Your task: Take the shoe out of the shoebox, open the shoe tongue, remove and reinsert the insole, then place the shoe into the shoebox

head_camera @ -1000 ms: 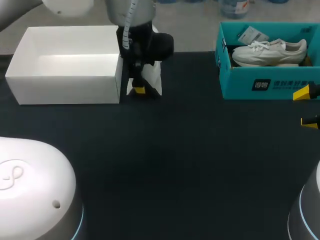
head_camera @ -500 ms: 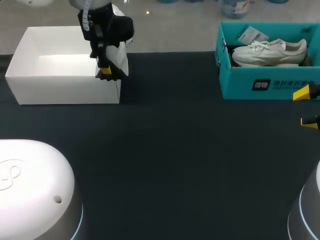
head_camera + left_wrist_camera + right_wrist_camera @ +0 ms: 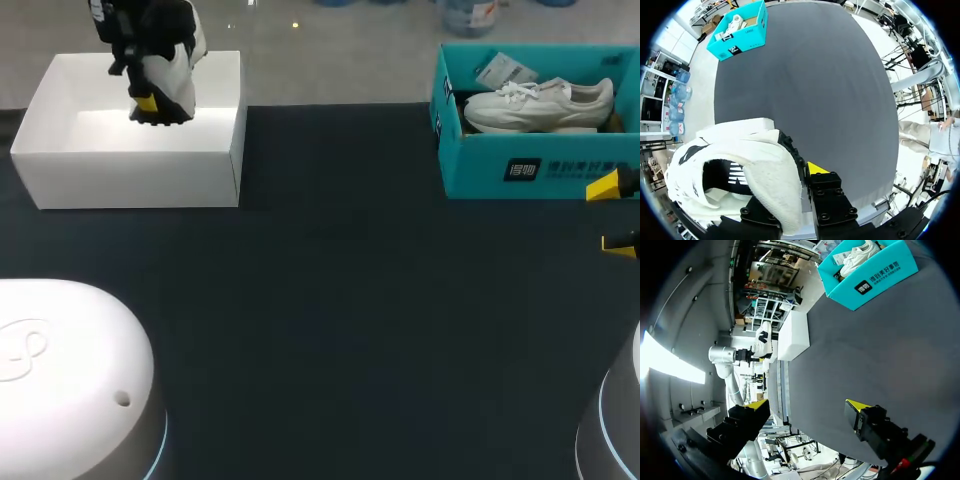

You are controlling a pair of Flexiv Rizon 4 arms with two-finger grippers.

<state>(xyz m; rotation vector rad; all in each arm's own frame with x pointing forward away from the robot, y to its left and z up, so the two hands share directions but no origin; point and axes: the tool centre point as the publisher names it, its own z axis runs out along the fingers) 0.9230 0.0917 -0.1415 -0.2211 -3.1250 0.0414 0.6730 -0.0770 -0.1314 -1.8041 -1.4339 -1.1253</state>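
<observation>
Desk (image 3: pixel 350 300), dark, carries two boxes well apart; the white shoebox (image 3: pixel 130 180) on your left lies open, its long axis running across the desk; the teal box (image 3: pixel 540 170) on your right holds a white sneaker (image 3: pixel 540 100). The shoe (image 3: pixel 170 75) hangs over the shoebox's open interior, still moving level to the left; its own long axis cannot be told. Left jaws pinch the shoe (image 3: pixel 740 170) by its white upper; right jaws stand spread in front of the teal box, far from the work. A second ago the shoe hung over the desk just beside the shoebox's right wall; it has since crossed that wall; the right jaws have not moved.
</observation>
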